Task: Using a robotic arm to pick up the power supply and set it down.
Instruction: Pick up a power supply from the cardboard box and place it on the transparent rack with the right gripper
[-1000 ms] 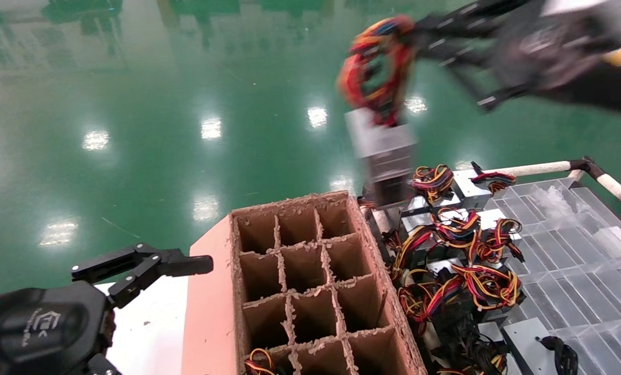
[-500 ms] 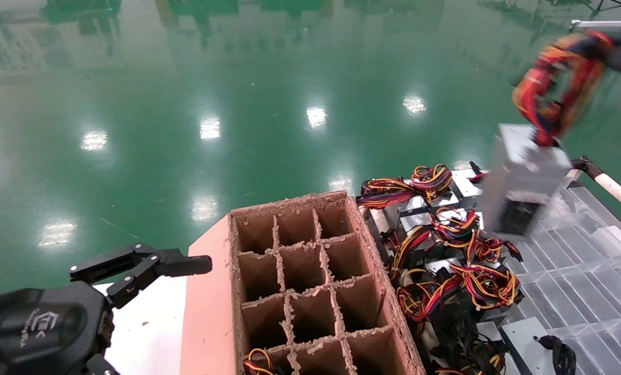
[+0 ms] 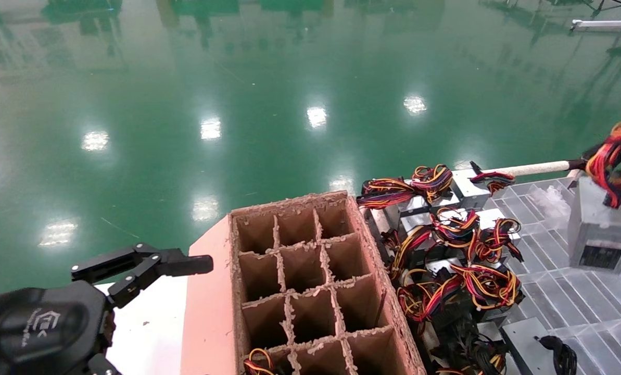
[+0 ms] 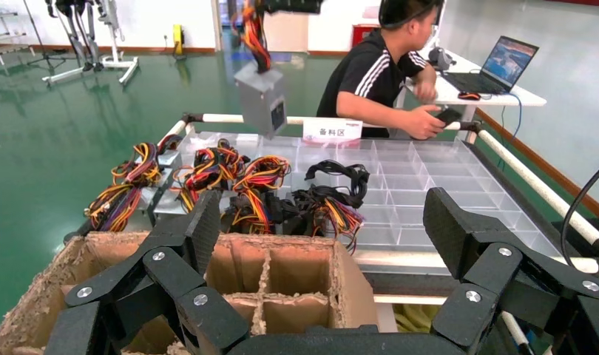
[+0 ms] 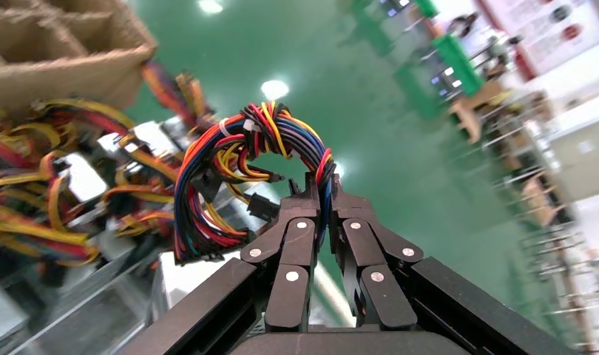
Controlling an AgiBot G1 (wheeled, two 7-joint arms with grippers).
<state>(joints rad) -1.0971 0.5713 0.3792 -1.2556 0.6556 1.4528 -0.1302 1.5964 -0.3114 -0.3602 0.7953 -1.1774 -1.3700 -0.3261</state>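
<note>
The right gripper (image 5: 322,194) is clamped on the looped wire bundle (image 5: 241,174) of the power supply (image 3: 604,229), fingers pinched shut around the strands near the top of the loop; the silver-grey box hangs below it at the far right of the head view, over the clear compartment tray (image 3: 565,297), whether touching it cannot be told. The box looks dense and rigid, the wires soft and springy, so a hold on the loop probably lets the load swing and twist; the metal case would give a firmer hold. Its long axis runs roughly vertical, cable end up, vented dark face toward the robot. The left gripper (image 4: 322,259) sits parked with jaws spread beside the cardboard divider box (image 3: 310,281).
</note>
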